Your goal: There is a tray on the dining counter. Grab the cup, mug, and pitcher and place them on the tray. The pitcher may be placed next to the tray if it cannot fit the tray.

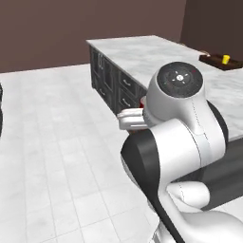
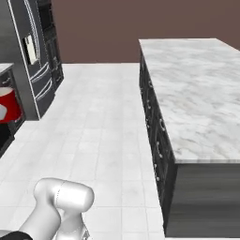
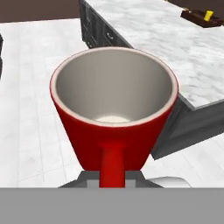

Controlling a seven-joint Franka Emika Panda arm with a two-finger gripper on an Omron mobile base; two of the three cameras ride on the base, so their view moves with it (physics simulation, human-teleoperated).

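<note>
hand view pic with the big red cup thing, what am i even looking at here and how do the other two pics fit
That camera sits on the robot's hand, so the red mug looks huge: the claw is shut on its handle. The other two pictures come from cameras behind the white arm, one on each side. The mug also peeks in at the left edge of the right base view. The long marble slab is the dining counter. At its far end sits a dark tray with a small yellow cup on it.
</note>
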